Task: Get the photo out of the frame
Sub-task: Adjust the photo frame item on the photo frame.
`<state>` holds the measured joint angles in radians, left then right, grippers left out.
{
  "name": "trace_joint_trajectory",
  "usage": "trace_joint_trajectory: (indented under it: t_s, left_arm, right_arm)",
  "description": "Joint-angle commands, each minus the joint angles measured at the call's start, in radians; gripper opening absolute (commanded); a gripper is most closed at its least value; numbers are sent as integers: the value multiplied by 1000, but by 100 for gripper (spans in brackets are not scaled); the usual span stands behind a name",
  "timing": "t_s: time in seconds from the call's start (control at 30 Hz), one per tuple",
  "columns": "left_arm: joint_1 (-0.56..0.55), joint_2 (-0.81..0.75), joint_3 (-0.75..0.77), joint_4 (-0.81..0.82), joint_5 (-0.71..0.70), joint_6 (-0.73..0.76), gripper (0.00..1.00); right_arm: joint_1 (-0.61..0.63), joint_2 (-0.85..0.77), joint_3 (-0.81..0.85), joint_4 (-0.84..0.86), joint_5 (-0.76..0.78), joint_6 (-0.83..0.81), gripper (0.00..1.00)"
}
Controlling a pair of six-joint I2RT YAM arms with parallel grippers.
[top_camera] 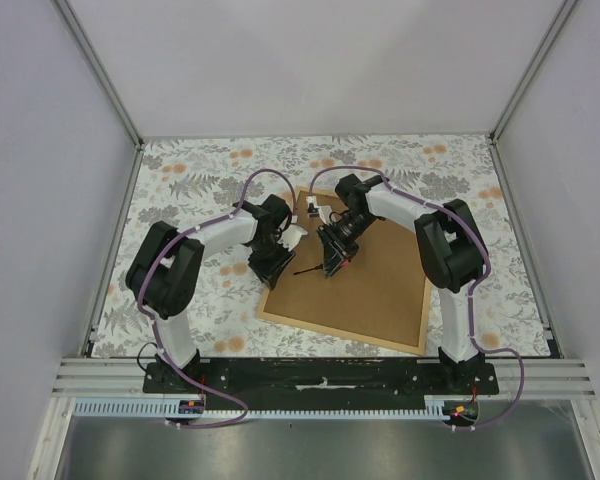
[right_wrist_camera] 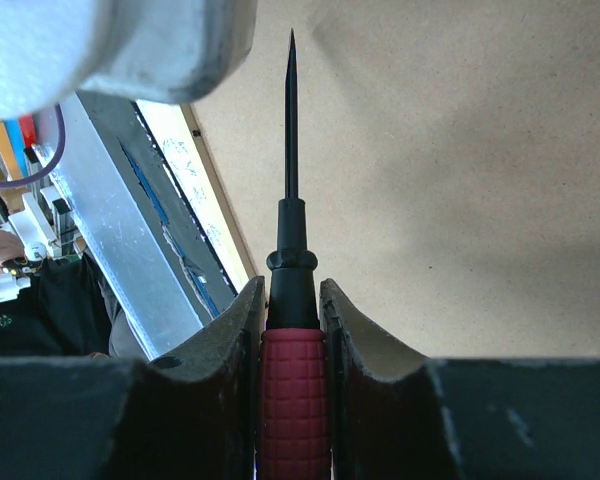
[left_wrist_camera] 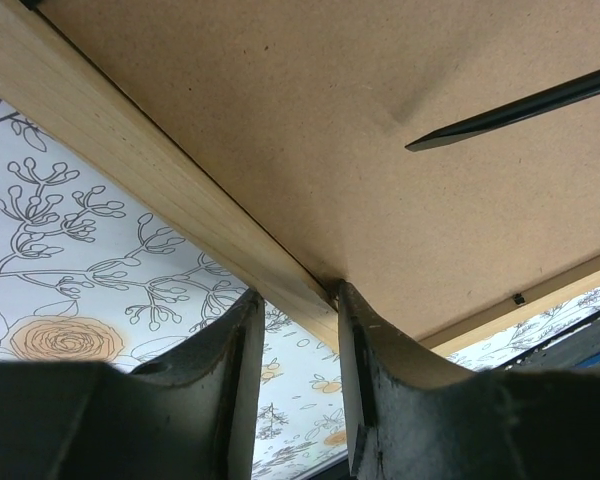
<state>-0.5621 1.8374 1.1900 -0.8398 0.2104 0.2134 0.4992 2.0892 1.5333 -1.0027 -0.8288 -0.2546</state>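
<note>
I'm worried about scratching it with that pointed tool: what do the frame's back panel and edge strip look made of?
Back panel: likely matte brown fibreboard, even and grainless. Edge strip: pale bare-looking wood, fine grain lines. Pointed tool: dark metal shaft, red textured handle, rubber or plastic.

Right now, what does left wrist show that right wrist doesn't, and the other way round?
Only left wrist: the left gripper, jaws open, straddling the frame at its light wooden strip.
Only right wrist: the right gripper shut on a pointed tool by its red handle, plus a metal rail beyond the frame.
Both: the brown backing board and the tool's black spike close over it. Whether the spike touches the board can't be told.
</note>
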Motion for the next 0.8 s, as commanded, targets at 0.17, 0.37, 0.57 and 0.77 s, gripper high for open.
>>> trace_joint_trajectory:
  t_s: [0.17,0.37,0.57,0.77]
  left_arm:
    - [-4,-12,-10,24,-23,3,9]
    - [16,-61,-47,36,46,11,2]
    - [82,-70,-73,62,126,-5,2]
    - [107,-72,-86,77,176,-26,2]
  right_arm:
    - [-4,-51,-5,12,-6,-5,0]
    - [-7,-40,1,12,-16,-5,0]
    - [-4,-40,28,9,-46,0,0]
    - [-4,-46,37,10,-67,6,0]
